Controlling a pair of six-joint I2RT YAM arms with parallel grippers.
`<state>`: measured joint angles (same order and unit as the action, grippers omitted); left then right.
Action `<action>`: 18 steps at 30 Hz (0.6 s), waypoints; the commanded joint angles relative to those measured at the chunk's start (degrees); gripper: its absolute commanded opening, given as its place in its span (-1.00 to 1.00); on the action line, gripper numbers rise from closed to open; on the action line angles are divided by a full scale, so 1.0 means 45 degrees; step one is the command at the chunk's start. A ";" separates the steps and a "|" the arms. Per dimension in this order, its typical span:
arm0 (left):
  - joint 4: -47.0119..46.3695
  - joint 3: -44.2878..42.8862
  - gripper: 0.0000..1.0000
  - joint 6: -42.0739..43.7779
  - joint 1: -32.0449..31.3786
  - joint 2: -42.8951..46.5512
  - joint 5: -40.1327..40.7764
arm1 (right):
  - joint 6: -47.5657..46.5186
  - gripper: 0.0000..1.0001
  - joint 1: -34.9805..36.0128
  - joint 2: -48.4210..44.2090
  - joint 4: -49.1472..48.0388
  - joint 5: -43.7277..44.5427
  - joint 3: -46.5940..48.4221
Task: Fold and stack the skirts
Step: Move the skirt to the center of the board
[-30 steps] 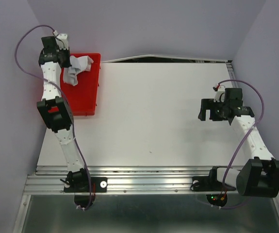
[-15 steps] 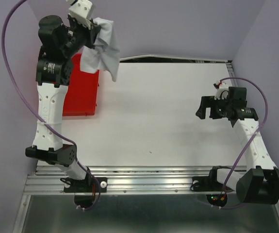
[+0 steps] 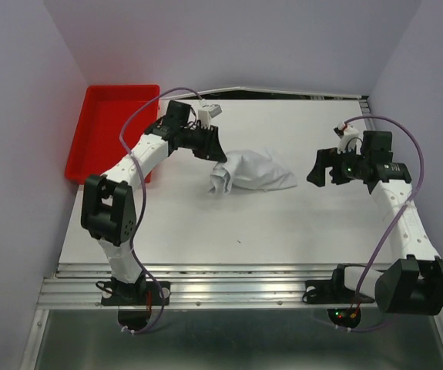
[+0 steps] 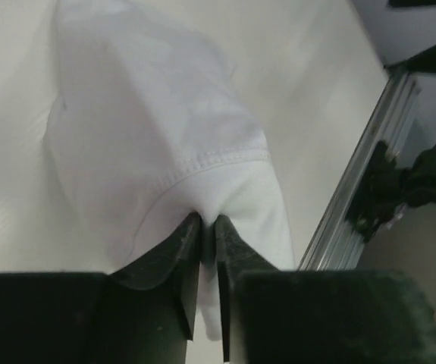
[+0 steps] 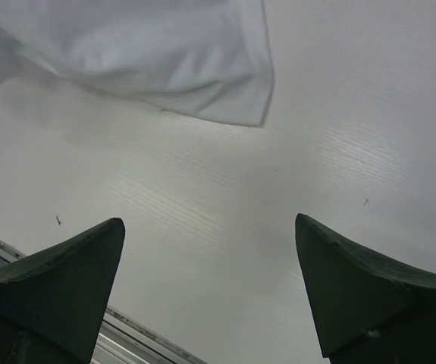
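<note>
Sprawling across the middle of the white table, the white skirt lies crumpled with its long axis running side to side. Its bunched, folded-over end sits toward the left arm, and a flatter corner tapers to a point toward the right arm. Half a second ago this same cloth hung in the air from the left arm, high beside the red bin at the far left corner, and a second ago it was still down in that bin. Since then the left arm has swung down and inward and laid the skirt on the tabletop, well apart from the bin. The left gripper sits at the far side of the bunched end, and from its wrist camera the two dark fingers are pressed almost together with a fold of the hemmed fabric showing between them. The right gripper hovers just beside the skirt's pointed corner, having edged only slightly since the earlier frames. Its fingers are spread wide with nothing between them but bare table, and the skirt's edge lies just ahead of them without touching.
</note>
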<state>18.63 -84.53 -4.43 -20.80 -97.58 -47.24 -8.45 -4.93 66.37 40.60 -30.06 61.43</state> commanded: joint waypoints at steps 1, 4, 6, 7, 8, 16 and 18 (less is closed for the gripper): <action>0.1457 -0.0723 -0.29 0.1819 0.0188 -0.1144 0.0512 | -0.0680 0.94 -0.0096 0.0563 0.0430 -0.0155 0.0587; 0.1822 -0.0848 -0.05 0.2059 0.0614 -0.0860 0.2388 | -0.1381 0.87 0.0020 0.0953 0.0607 -0.0039 0.0472; 0.1252 -0.0649 0.15 0.2174 0.0871 -0.0565 0.3266 | -0.1637 0.81 0.0214 0.1071 0.0413 0.0156 0.0198; 0.1289 -0.0726 0.18 0.2639 0.0872 -0.0214 0.3794 | -0.1716 0.69 0.0352 0.1110 0.0257 0.0351 0.0003; 0.1560 -0.1017 0.19 0.3108 0.0891 -0.0152 0.4341 | -0.1852 0.60 0.0682 0.1246 0.0023 0.0856 -0.0327; 0.3222 0.0501 0.08 0.9044 -0.0337 0.2073 0.5144 | -0.1132 0.28 0.1212 0.2555 -0.0895 0.1544 -0.0799; 0.3262 0.1205 0.08 1.0452 -0.0768 0.2483 0.5381 | -0.0877 0.28 0.1212 0.3042 -0.1442 0.1933 -0.0722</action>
<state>30.33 -83.94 26.59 -19.81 -91.31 -26.79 -14.33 0.40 78.24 40.36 -24.40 58.65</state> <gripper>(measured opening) 0.544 0.643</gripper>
